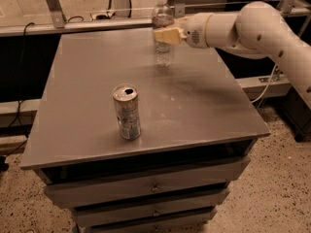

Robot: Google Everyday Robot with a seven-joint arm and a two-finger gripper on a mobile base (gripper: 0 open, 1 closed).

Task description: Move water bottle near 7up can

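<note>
The water bottle [164,51] is clear with a white cap and stands upright at the far middle of the grey table [204,106]. My gripper [163,35] reaches in from the right and is shut on the bottle's upper body. The bottle's base is at or just above the tabletop; I cannot tell which. The 7up can does not show; it is hidden or out of view.
A tall slim silver-grey can [127,111] with an open top stands left of centre on the table. The table is a cabinet with drawers [150,188] in its front. A metal rail [73,25] runs behind it. My arm [262,28] spans the far right.
</note>
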